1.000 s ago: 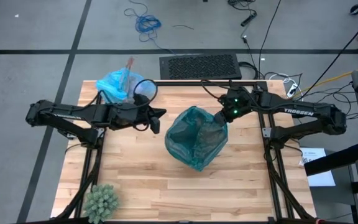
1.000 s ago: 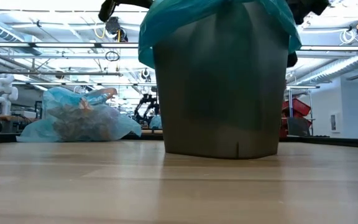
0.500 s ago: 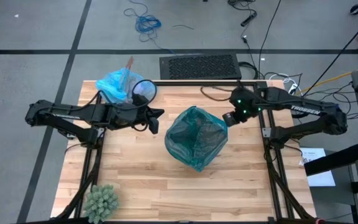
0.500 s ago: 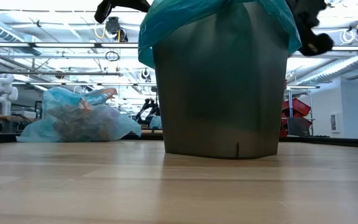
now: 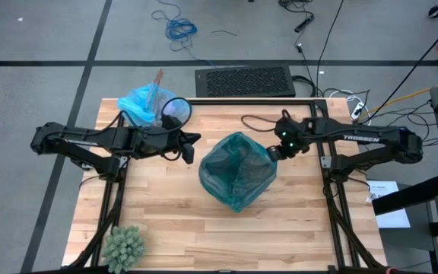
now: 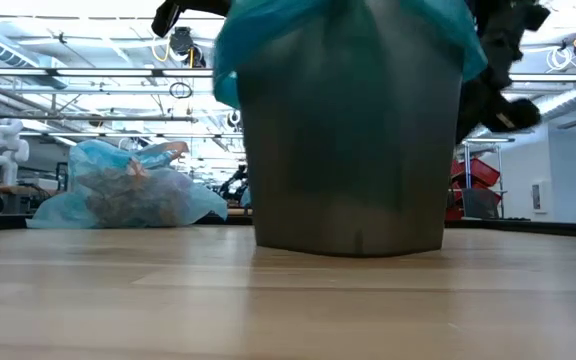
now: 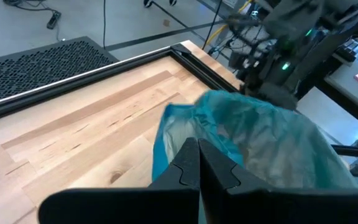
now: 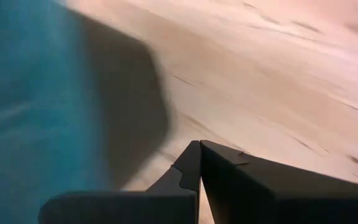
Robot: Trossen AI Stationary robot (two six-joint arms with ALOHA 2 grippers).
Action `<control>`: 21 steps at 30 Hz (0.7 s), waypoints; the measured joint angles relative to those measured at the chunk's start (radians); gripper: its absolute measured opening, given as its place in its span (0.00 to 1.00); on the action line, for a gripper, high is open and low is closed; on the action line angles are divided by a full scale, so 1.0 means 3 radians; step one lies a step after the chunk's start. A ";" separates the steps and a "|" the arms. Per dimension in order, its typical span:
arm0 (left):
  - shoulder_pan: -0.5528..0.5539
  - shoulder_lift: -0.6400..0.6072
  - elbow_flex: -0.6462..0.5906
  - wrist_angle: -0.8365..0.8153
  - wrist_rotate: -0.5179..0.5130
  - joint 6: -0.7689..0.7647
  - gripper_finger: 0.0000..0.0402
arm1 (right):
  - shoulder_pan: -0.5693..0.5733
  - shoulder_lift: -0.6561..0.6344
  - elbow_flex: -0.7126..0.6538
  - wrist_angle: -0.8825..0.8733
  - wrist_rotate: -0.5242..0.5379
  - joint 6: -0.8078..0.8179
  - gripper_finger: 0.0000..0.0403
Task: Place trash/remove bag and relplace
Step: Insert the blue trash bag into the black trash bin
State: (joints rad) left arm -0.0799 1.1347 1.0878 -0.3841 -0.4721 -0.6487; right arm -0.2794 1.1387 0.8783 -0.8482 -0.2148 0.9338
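From above, the dark grey bin (image 5: 236, 177) lined with crinkly teal-green plastic (image 5: 226, 164) sits mid-surface, and the right gripper (image 5: 271, 153), pressed together and holding nothing, is right against its rim. A push there could tip the bin.

At table height, the sky-blue bag stuffed with brown paper wads (image 6: 126, 190) slumps well off to the side.

Left wrist camera: the left gripper (image 7: 199, 163) is pinched closed and empty, near the liner.

Right wrist camera: just teal liner and wooden surface (image 8: 278, 81); snagging the thin plastic looks possible.
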 joint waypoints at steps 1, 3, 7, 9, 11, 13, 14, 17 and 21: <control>0.0000 0.0000 0.0000 0.0000 0.0000 0.0000 0.00 | 0.0000 0.0025 -0.0060 0.0004 0.0019 -0.0004 0.00; 0.0000 0.0000 0.0000 0.0002 0.0000 -0.0001 0.00 | 0.0000 0.0095 -0.0167 0.0029 0.0023 -0.0002 0.00; 0.0000 0.0000 0.0000 0.0005 0.0000 -0.0011 0.00 | 0.0000 0.0191 -0.0277 0.0059 0.0086 0.0000 0.00; 0.0000 0.0000 -0.0001 0.0006 0.0000 -0.0029 0.00 | 0.0000 0.0235 -0.0284 0.0037 0.0159 0.0001 0.00; 0.0000 0.0000 -0.0001 0.0006 -0.0001 -0.0076 0.00 | 0.0000 0.0264 -0.0282 0.0030 0.0211 0.0013 0.00; 0.0000 0.0000 -0.0001 0.0003 -0.0003 -0.0084 0.00 | 0.0000 0.0308 -0.0282 0.0008 0.0246 0.0015 0.00; 0.0000 0.0000 -0.0001 0.0002 -0.0010 -0.0084 0.00 | 0.0001 0.0333 -0.0282 -0.0019 0.0277 0.0015 0.00; 0.0000 0.0000 -0.0001 0.0001 -0.0016 -0.0084 0.00 | 0.0006 0.0428 -0.0282 -0.0107 0.0324 -0.0009 0.00; 0.0000 0.0000 -0.0001 0.0001 -0.0024 -0.0084 0.00 | 0.0015 0.0558 -0.0282 -0.0124 0.0326 -0.0112 0.00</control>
State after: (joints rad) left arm -0.0799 1.1347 1.0874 -0.3839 -0.4793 -0.6740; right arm -0.2749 1.3061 0.7937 -0.8855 -0.1171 0.9002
